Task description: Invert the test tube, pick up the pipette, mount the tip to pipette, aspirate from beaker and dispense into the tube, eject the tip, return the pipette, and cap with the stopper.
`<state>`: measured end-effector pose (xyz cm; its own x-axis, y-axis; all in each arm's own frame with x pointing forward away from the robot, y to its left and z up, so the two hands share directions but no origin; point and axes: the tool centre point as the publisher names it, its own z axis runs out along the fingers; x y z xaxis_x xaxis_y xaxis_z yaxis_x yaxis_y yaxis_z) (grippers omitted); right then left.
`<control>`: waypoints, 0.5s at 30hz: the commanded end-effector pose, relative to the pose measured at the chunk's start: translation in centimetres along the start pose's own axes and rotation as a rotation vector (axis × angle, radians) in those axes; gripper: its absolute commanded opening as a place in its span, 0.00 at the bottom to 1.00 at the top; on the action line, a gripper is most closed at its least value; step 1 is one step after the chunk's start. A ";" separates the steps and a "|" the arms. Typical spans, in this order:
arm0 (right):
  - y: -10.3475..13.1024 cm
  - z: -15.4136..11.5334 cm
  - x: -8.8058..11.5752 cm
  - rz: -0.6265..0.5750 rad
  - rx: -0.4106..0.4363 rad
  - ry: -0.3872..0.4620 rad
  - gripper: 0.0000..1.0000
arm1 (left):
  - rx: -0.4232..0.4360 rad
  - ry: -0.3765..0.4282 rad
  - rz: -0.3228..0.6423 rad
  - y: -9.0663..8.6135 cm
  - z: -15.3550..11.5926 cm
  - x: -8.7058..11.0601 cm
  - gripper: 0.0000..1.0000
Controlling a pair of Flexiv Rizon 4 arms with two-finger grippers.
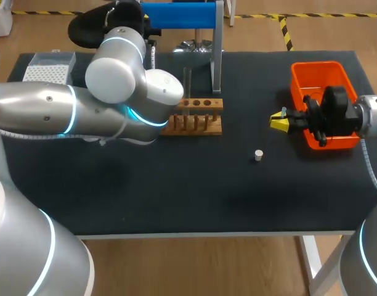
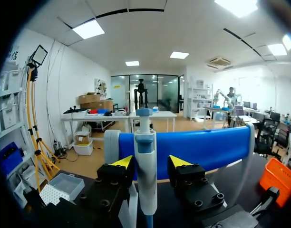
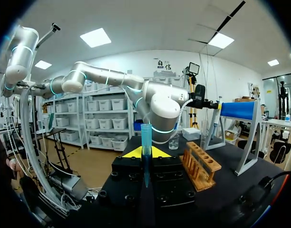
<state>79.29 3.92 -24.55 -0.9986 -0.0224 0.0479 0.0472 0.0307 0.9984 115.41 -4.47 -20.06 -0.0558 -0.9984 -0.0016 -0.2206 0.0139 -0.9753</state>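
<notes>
In the left wrist view the white pipette (image 2: pixel 146 175) with a blue top hangs on the blue stand (image 2: pixel 207 147) between the fingers of my left gripper (image 2: pixel 151 162). The gripper is open, with a gap showing on one side of the pipette. In the head view my left arm hides that gripper by the stand (image 1: pixel 179 15). My right gripper (image 1: pixel 278 121) hovers beside the orange bin (image 1: pixel 321 77), shut on a thin blue pipette tip (image 3: pixel 146 142) held upright. A glass test tube (image 1: pixel 187 81) stands in the wooden rack (image 1: pixel 198 123). The white stopper (image 1: pixel 258 155) lies on the mat.
A tip box (image 1: pixel 50 68) sits at the rear left corner. A small beaker (image 3: pixel 174 141) stands to the left of the rack (image 3: pixel 200 164), close under my left arm. The front half of the black mat holds only the stopper.
</notes>
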 end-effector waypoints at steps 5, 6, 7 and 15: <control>0.0 0.0 0.1 -0.001 0.001 -0.002 0.00 | 0.001 -0.012 0.002 0.0 0.4 0.1 0.40; 0.0 0.0 0.1 -0.001 0.001 -0.002 0.00 | 0.001 -0.014 0.001 0.0 0.4 0.1 0.40; 0.0 0.0 0.1 -0.001 0.001 -0.002 0.00 | 0.001 -0.015 0.002 0.0 0.4 0.0 0.40; 0.0 0.0 0.1 -0.001 0.001 -0.002 0.00 | -0.001 -0.024 0.001 -0.1 0.7 -0.2 0.39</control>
<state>79.29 3.92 -24.55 -0.9986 -0.0224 0.0479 0.0472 0.0307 0.9984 115.78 -4.09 -20.04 -0.0384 -0.9992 -0.0067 -0.2233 0.0152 -0.9746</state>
